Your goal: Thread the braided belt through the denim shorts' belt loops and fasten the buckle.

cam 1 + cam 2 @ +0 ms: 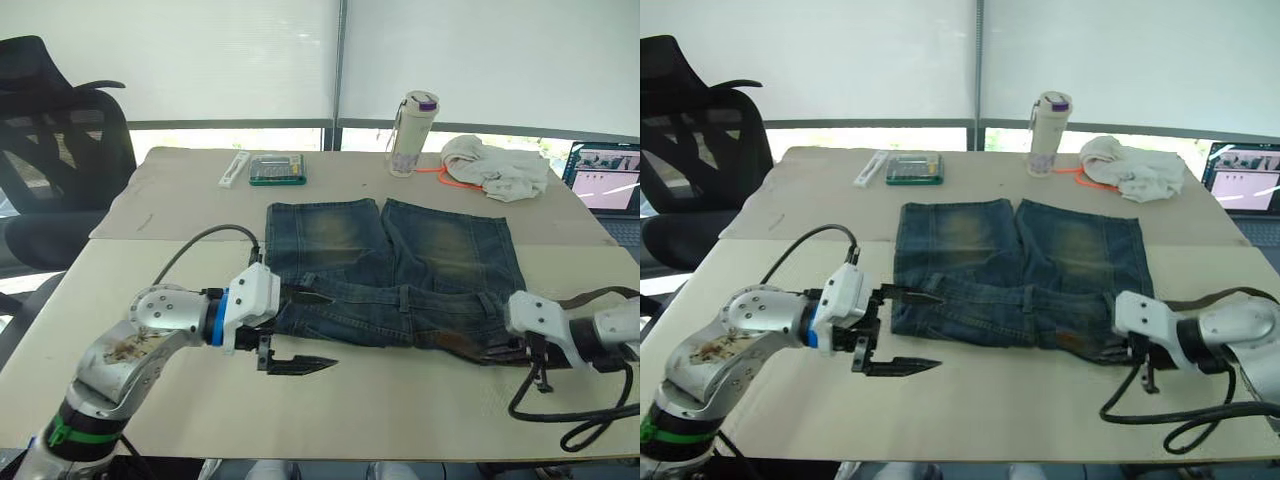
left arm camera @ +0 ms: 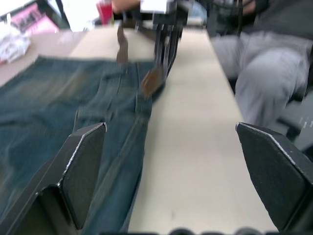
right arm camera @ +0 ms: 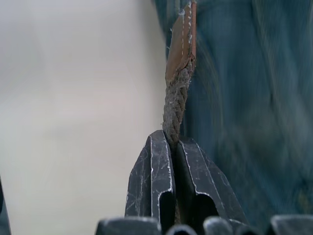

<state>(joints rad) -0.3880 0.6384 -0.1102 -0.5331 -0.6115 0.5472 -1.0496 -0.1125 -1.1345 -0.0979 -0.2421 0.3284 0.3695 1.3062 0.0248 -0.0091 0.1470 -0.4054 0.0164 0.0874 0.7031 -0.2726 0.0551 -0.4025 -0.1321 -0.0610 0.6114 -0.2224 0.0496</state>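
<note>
The left gripper [image 1: 297, 330] is spread wide at the left end of the waistband, one finger over the denim, the other over bare table [image 1: 400, 400]. The shorts [image 1: 395, 270] lie flat, waistband nearest the robot, legs pointing away toward a bottle [image 1: 411, 133] and a pale cloth bundle [image 1: 495, 165]. At the right end, the right gripper [image 3: 171, 147] pinches the belt [image 3: 177, 93] — a brown braid (leather-tipped) — running along the waistband.

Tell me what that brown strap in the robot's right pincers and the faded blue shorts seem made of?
The brown braided belt looks like woven cord, rough and matte, with a smooth stitched leather-like tip. The faded blue denim shorts look like cotton denim: visible seams and yellowish worn patches.
</note>
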